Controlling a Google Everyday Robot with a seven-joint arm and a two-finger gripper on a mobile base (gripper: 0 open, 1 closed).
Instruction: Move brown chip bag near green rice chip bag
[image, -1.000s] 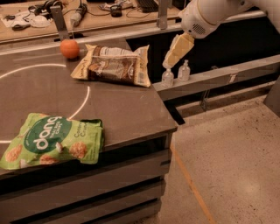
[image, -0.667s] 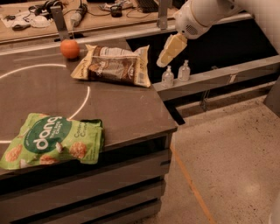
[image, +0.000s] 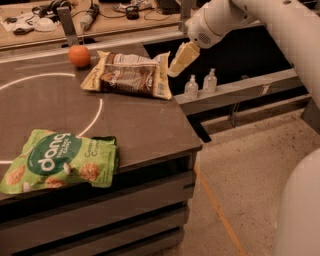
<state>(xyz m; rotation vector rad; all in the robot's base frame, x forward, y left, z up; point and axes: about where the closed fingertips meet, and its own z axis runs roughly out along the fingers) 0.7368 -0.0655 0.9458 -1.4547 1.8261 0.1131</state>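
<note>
The brown chip bag (image: 127, 75) is found lying flat at the far right of the tabletop (image: 140, 125), crinkled, with cream-yellow edges and a dark brown panel. The green rice chip bag (image: 57, 160) is found flat at the near left edge, "dang" lettering upward, well apart. The tool (image: 175, 69) is positioned just beside the brown chip bag's right end.

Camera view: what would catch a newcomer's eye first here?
The bright green chip bag at the table's near left edge stands out most. Farther back lies the brown chip bag, an orange to its left. The white robot arm reaches in from upper right, its gripper beside that bag's right end.
</note>
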